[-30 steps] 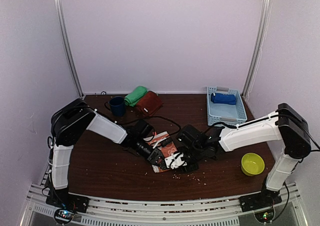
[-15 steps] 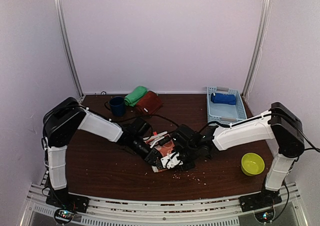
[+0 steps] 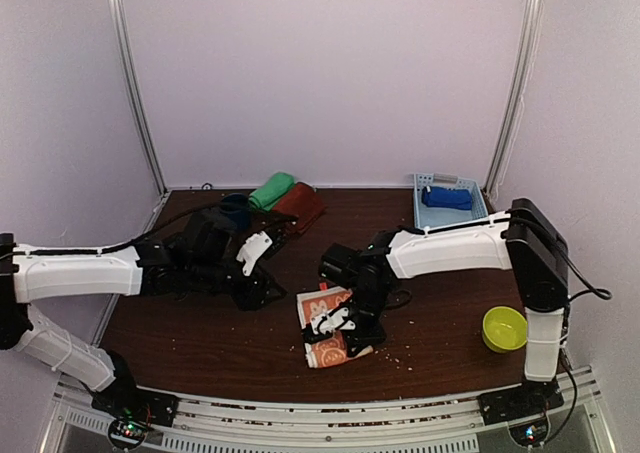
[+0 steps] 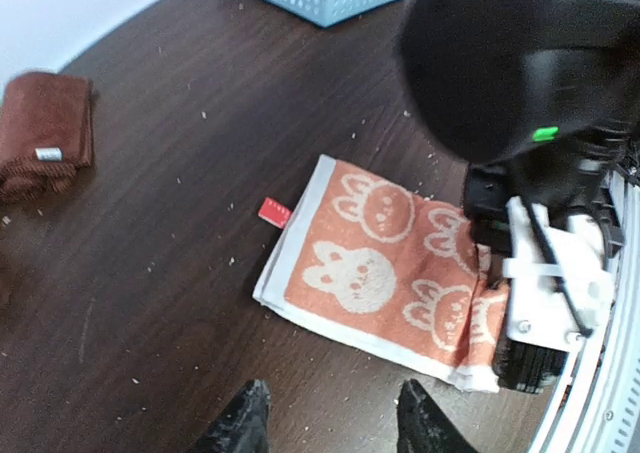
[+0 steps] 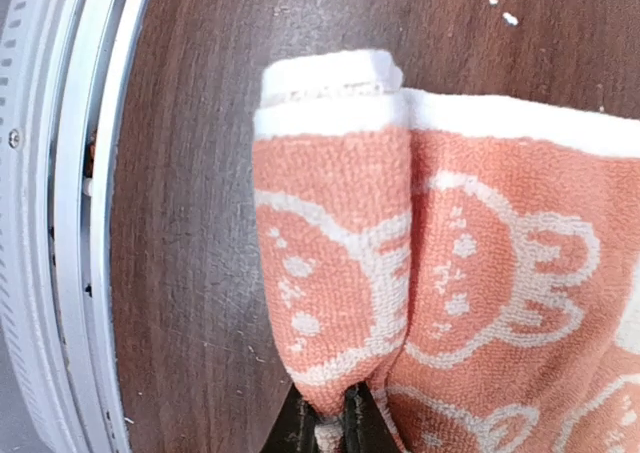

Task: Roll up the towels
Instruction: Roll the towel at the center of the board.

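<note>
While the left hand (image 4: pixel 330 425) hangs spread and empty over the table (image 3: pixel 200 323), the green towel (image 3: pixel 271 190) and maroon towel (image 3: pixel 299 206) lie touching at the back. The orange bunny towel (image 3: pixel 330 353) lies mid-table, its curled front edge pinched by the right hand (image 5: pixel 332 431). The blue towel (image 3: pixel 446 198) sits in the basket (image 3: pixel 482 235).

I have the middle towel (image 3: pixel 330 351) lying at the centre front of the table (image 3: pixel 200 333), with my right gripper (image 5: pixel 330 428) on its near end and my left gripper (image 4: pixel 335 425) off to its left. At the far edge the mug (image 3: pixel 235 209) stands left of two towels, the left roll (image 3: pixel 271 190) touching the right roll (image 3: pixel 298 205). At the far right the basket (image 3: pixel 480 223) holds the basket towel (image 3: pixel 446 198). The bowl (image 3: pixel 505 328) sits in front of it.
</note>
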